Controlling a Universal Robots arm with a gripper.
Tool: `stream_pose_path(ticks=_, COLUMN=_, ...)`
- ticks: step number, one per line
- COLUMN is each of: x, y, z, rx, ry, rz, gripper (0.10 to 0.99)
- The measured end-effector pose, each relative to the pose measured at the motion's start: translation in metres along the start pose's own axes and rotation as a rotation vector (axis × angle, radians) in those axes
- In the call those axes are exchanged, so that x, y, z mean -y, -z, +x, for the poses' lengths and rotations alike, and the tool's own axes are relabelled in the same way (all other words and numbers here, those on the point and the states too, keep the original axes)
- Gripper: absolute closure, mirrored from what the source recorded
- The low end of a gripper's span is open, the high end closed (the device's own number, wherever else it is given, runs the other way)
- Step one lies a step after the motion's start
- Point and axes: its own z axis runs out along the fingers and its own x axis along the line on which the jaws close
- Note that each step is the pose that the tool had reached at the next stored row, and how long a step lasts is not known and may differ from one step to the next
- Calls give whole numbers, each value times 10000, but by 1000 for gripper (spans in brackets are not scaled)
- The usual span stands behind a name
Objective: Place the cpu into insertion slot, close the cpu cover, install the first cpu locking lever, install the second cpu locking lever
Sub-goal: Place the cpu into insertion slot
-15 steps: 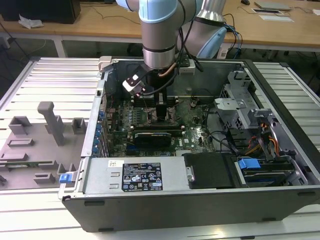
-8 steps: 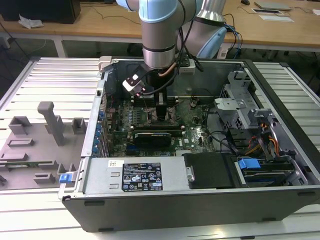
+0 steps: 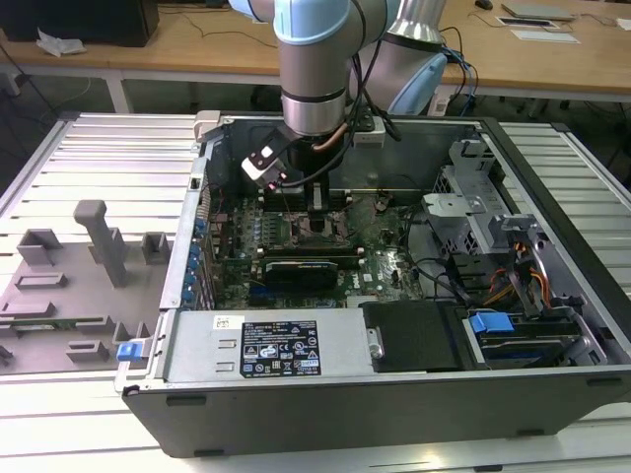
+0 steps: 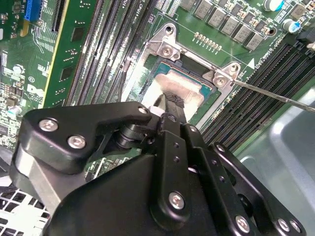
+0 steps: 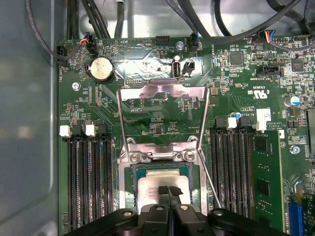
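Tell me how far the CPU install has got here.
Done: the cpu lies in the insertion slot. In hand: the shut gripper has its tips on or just above it. Left: the cpu cover stands open, and a locking lever is unlatched.

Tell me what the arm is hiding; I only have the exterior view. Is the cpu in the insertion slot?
Observer: Yes. In the first wrist view the cpu lies inside the insertion slot, silver top up.
Operator: And the jaws?
Observer: The gripper has its jaws shut together, with their tips at the cpu's top.
Operator: Is the cover closed?
Observer: No. The cpu cover stands swung up, leaving the slot uncovered.
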Motion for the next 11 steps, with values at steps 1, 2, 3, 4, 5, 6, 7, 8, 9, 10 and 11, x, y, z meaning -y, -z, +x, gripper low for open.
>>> stream_pose_path(ticks=1, x=0, y=7, z=-1, rx=4, ry=0, rz=4, gripper=980)
stream_pose_path(ticks=2, x=-2, y=30, z=-1, rx=2, ry=-1, rz=2, gripper=980)
stream_pose_path(ticks=3, x=-5, y=53, z=-2, rx=0, ry=0, rz=0, gripper=980)
stream_pose_path(ticks=4, x=-6, y=73, z=-2, rx=0, ry=0, rz=0, gripper=980)
stream_pose_path(ticks=5, x=-10, y=109, z=-3, rx=1, ry=0, rz=-2, gripper=980)
stream_pose_path(ticks=6, x=-12, y=125, z=-3, rx=-1, ry=0, rz=-4, gripper=980)
stream_pose_path(ticks=7, x=-13, y=142, z=-4, rx=-1, ry=0, rz=-5, gripper=980)
stream_pose_path(ticks=8, x=-17, y=182, z=-5, rx=-1, ry=1, rz=-8, gripper=980)
stream_pose_path(ticks=9, x=-21, y=228, z=-6, rx=-1, ry=0, rz=-10, gripper=980)
stream_pose_path(ticks=10, x=-26, y=284, z=-8, rx=-1, ry=-1, rz=-12, gripper=980)
stream_pose_path(ticks=11, x=-30, y=325, z=-9, rx=-1, ry=-1, rz=-15, gripper=980)
